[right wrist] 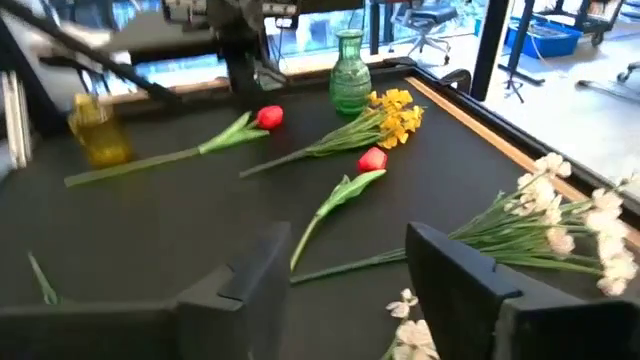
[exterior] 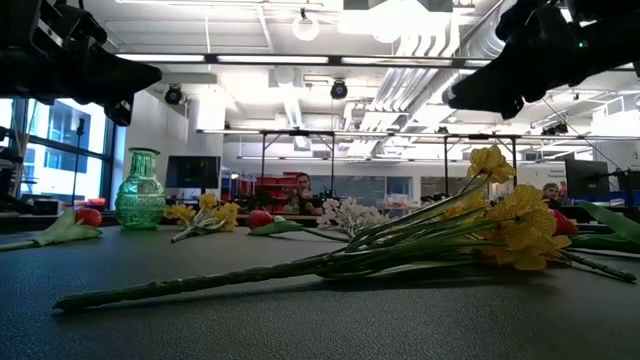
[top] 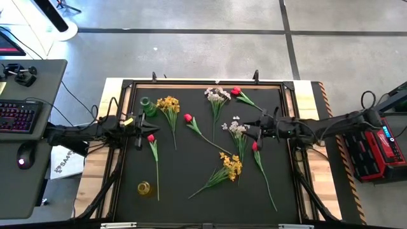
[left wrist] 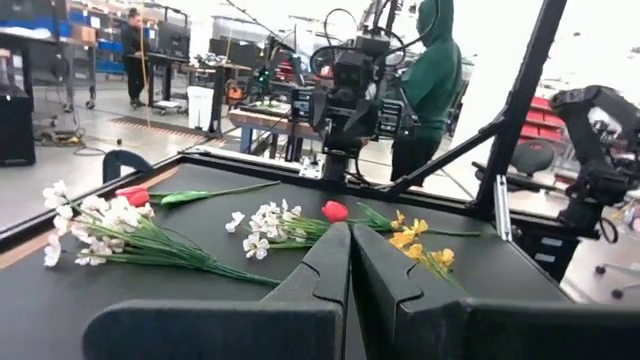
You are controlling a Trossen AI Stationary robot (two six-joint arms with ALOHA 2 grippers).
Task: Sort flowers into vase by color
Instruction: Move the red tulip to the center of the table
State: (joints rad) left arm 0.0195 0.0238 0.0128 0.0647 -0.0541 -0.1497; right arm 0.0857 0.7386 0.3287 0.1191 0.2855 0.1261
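No brand or label could be read on the table things. The black mat [top: 203, 203] had a wooden border all around, and its lower middle part stayed free. The left gripper [top: 138, 138] hovered at centre left of the high view, fingers [left wrist: 330, 275] clenched together, beside a red tulip [top: 151, 138]. The right gripper [top: 249, 135] hung right of centre with fingers [right wrist: 455, 265] released wide, above a white spray [top: 236, 127]. A green vase [top: 148, 107] stood upper left, a yellow vase [top: 144, 188] lower left. Yellow sprays [top: 169, 104], white sprays and tulips lay scattered on the mat.
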